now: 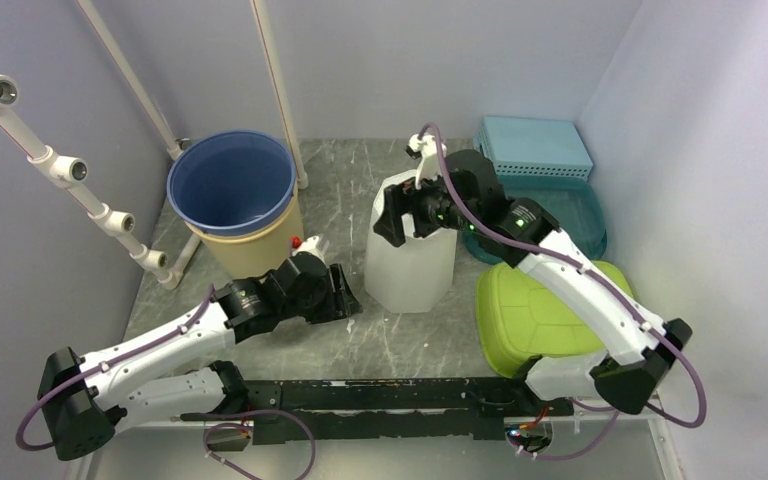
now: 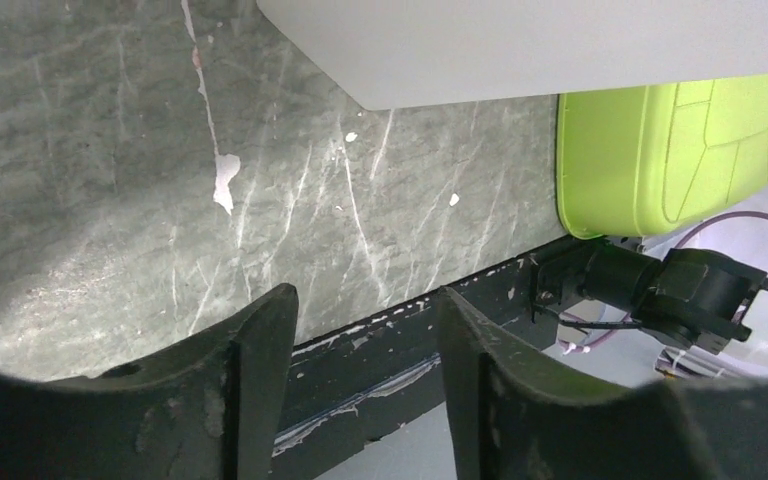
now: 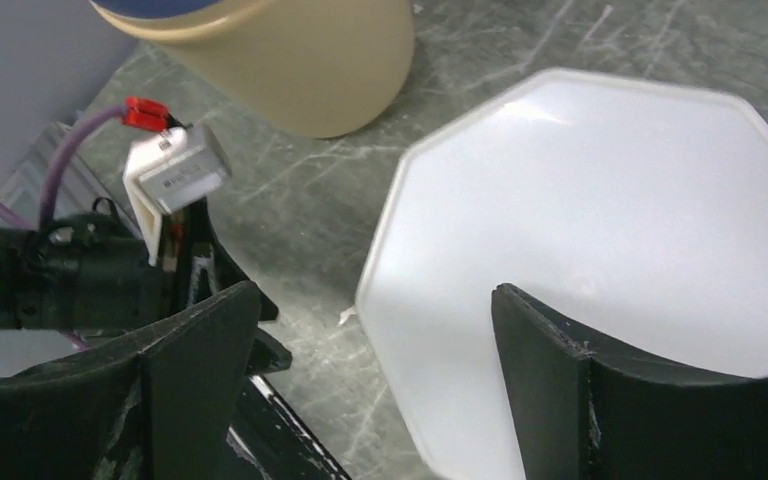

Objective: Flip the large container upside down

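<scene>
The large white plastic container (image 1: 410,265) stood mid-way across the grey worktop (image 1: 360,345), flat face up. My right gripper (image 1: 396,215) hung wide and empty above it. My left gripper (image 1: 348,292) sat half-parted and empty beside it. I judged it best to pull clear without nudging it.

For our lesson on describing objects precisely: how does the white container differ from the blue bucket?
The white container is angular, with an eight-sided face; the blue bucket is round. The container shows a closed flat face upward; the bucket's open mouth faces up. The container is plain white; the bucket is blue inside and beige on its outer wall. Both stand on the grey table.
</scene>
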Robot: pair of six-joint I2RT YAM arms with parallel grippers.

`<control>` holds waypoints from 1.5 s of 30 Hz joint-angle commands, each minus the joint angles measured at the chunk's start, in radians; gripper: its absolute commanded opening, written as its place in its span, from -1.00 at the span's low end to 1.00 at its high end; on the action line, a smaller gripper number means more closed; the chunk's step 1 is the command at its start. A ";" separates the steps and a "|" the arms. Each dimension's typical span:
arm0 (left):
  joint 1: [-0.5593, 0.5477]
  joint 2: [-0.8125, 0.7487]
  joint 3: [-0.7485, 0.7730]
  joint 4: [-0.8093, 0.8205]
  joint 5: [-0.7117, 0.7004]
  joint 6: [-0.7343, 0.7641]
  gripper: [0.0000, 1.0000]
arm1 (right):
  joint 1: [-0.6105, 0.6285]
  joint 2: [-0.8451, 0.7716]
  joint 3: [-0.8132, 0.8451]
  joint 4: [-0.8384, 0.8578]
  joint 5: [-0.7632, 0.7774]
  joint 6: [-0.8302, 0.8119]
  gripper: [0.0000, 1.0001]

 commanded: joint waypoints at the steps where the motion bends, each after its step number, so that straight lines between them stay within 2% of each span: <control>1: -0.002 -0.014 0.044 -0.014 -0.053 0.025 0.30 | 0.001 -0.129 -0.084 0.029 0.092 -0.036 0.87; 3: -0.002 -0.030 0.036 -0.016 -0.069 0.010 0.49 | 0.001 -0.185 -0.131 0.063 0.117 -0.051 0.98; 6: -0.001 -0.052 0.032 -0.026 -0.100 -0.008 0.69 | 0.000 -0.245 -0.191 0.098 0.147 -0.089 0.99; 8: -0.001 -0.065 0.033 -0.037 -0.127 -0.014 0.78 | 0.001 -0.279 -0.234 0.113 0.219 -0.104 0.99; 14: -0.002 -0.059 0.067 -0.106 -0.189 -0.004 0.88 | 0.007 -0.432 -0.433 0.268 0.311 -0.198 0.99; 17: 0.000 -0.038 0.095 -0.135 -0.207 0.011 0.88 | 0.010 -0.526 -0.539 0.398 0.307 -0.283 0.99; 20: 0.000 -0.018 0.119 -0.157 -0.220 0.017 0.88 | 0.013 -0.561 -0.582 0.446 0.283 -0.349 0.99; 25: 0.001 0.006 0.134 -0.162 -0.222 0.021 0.88 | 0.030 -0.517 -0.582 0.442 0.267 -0.432 0.99; 32: 0.000 0.013 0.148 -0.197 -0.232 0.019 0.88 | 0.052 -0.447 -0.565 0.457 0.391 -0.474 0.99; 38: 0.000 0.001 0.161 -0.240 -0.247 0.025 0.88 | 0.051 -0.322 -0.486 0.419 0.610 -0.410 0.99; 45: 0.000 -0.009 0.144 -0.227 -0.225 0.022 0.88 | 0.028 -0.099 -0.306 0.320 0.604 -0.285 0.99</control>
